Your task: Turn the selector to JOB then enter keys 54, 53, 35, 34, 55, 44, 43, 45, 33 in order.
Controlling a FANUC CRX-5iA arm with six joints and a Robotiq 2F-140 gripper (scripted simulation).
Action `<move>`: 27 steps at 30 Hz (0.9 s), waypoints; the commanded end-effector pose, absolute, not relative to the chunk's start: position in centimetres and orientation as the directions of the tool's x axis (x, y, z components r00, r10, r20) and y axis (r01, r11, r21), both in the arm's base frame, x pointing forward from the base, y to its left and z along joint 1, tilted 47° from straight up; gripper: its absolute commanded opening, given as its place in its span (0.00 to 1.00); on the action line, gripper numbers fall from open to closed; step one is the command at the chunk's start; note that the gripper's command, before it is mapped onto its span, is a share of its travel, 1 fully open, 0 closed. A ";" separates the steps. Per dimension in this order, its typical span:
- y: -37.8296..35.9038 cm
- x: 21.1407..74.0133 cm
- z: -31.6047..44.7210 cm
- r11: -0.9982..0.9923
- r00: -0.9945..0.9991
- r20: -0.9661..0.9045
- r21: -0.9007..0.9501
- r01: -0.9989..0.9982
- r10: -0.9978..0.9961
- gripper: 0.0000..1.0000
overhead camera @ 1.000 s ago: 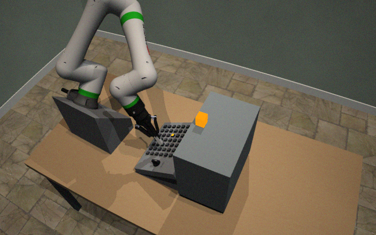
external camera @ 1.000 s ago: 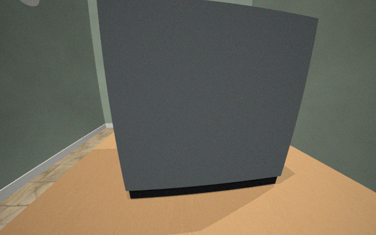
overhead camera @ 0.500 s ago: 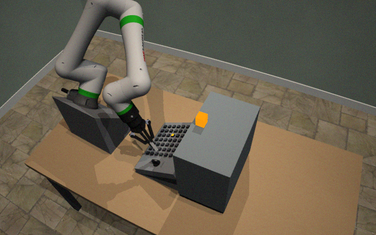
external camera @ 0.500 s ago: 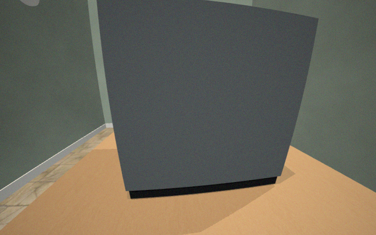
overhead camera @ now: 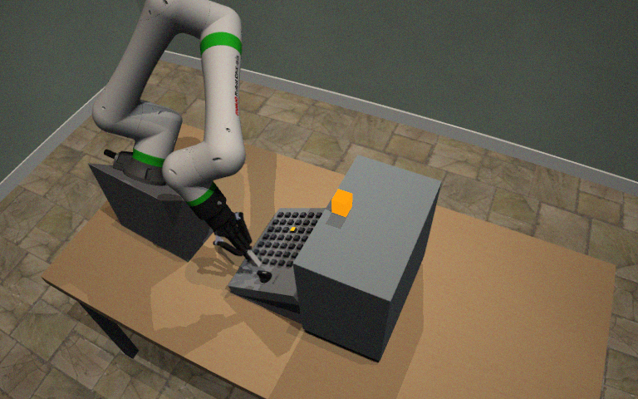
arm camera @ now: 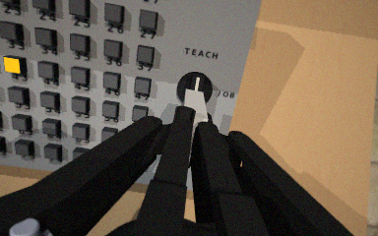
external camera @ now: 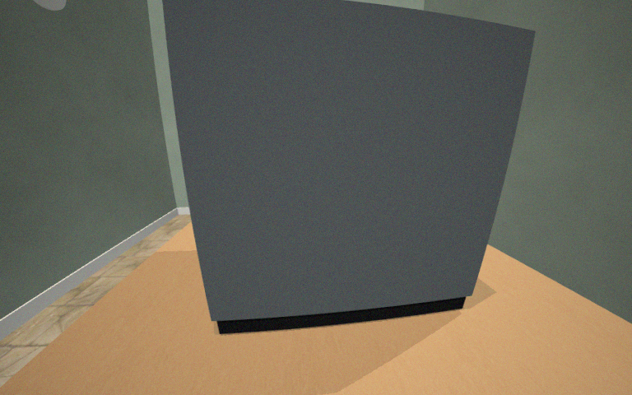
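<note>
The keypad (overhead camera: 282, 242) (arm camera: 94, 29) slopes out of the grey machine's (overhead camera: 376, 235) (external camera: 345, 163) front. One key (overhead camera: 292, 229) (arm camera: 12, 64) glows yellow, in the row of 46 and 47, three keys left of 46. The black selector knob (overhead camera: 263, 275) (arm camera: 195, 88) sits at the panel's corner; its white mark points toward the word TEACH (arm camera: 201, 53), with JOB (arm camera: 227, 93) to its side. My gripper (overhead camera: 252, 258) (arm camera: 191, 104) is shut, and its white tip rests right at the knob's near edge. The exterior view shows only the machine's back.
An orange block (overhead camera: 341, 202) sits on the machine's top above the keypad. The arm's dark base (overhead camera: 150, 207) stands on the brown table (overhead camera: 493, 319) left of the keypad.
</note>
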State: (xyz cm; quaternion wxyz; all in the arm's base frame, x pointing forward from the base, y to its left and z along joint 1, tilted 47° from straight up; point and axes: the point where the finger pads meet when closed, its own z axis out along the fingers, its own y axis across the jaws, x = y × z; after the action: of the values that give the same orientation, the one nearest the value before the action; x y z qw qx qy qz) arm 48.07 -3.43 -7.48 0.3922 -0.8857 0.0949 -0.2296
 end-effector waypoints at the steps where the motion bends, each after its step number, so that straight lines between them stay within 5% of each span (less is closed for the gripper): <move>1: -3.7 48.1 -7.7 -0.684 0.876 0.354 -0.728 0.038 -0.328 0.00; 2: -3.7 48.1 -7.7 -0.684 0.876 0.354 -0.728 0.038 -0.328 0.33; 27: -3.7 48.1 -7.7 -0.684 0.876 0.354 -0.728 0.038 -0.328 0.33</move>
State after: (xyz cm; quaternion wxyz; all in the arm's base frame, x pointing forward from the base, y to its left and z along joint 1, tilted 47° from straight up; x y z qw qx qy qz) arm 48.06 -3.70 -7.72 0.3889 -0.8869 0.0818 -0.2355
